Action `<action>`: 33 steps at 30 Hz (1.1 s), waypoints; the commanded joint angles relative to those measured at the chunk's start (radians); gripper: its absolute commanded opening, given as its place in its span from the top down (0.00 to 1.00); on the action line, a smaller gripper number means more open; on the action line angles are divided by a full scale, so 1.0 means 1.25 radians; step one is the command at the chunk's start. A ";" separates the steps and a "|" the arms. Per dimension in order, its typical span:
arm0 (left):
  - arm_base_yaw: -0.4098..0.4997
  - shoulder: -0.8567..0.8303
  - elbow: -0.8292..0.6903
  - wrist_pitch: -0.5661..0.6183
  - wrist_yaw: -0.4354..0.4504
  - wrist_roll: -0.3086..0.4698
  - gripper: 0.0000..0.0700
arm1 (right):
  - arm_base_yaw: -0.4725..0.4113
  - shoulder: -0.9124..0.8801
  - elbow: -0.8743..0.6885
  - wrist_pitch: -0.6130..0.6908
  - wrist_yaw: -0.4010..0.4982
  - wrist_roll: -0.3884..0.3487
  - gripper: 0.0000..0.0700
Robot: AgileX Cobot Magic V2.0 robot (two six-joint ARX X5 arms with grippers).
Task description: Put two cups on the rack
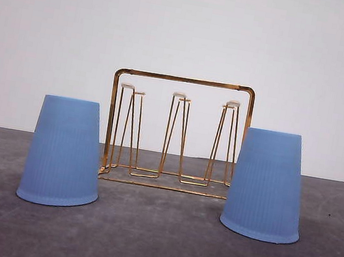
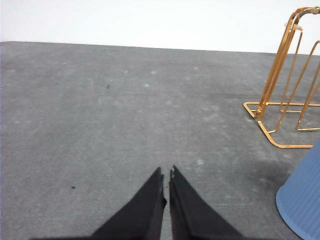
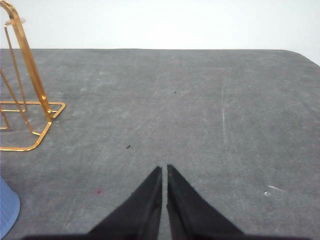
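Two light-blue ribbed cups stand upside down on the grey table, one cup [image 1: 64,151] to the left of the rack and the other cup [image 1: 266,184] to its right. The gold wire rack [image 1: 176,132] stands between them, a little further back, its white-tipped prongs bare. In the left wrist view my left gripper [image 2: 166,173] is shut above bare table, with the left cup [image 2: 304,197] and the rack's end [image 2: 285,95] off to one side. In the right wrist view my right gripper [image 3: 164,168] is shut too, with the rack's other end [image 3: 27,85] and a sliver of the right cup [image 3: 7,206] at the picture's edge.
The dark grey tabletop [image 1: 152,244] runs back to a plain white wall [image 1: 189,26]. In the right wrist view the table's far corner [image 3: 295,54] is rounded.
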 commanded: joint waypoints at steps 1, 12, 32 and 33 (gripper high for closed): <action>0.000 -0.002 -0.011 -0.004 0.002 -0.021 1.00 | 0.001 0.000 -0.004 0.009 0.002 0.011 0.98; 0.000 -0.002 0.021 0.060 0.001 -0.341 1.00 | 0.001 0.000 0.024 0.081 -0.041 0.174 0.99; 0.000 0.318 0.566 -0.568 0.148 -0.206 0.99 | 0.002 0.216 0.496 -0.434 -0.212 0.130 0.99; 0.000 0.335 0.576 -0.581 0.171 -0.188 1.00 | 0.002 0.233 0.496 -0.435 -0.234 0.114 0.99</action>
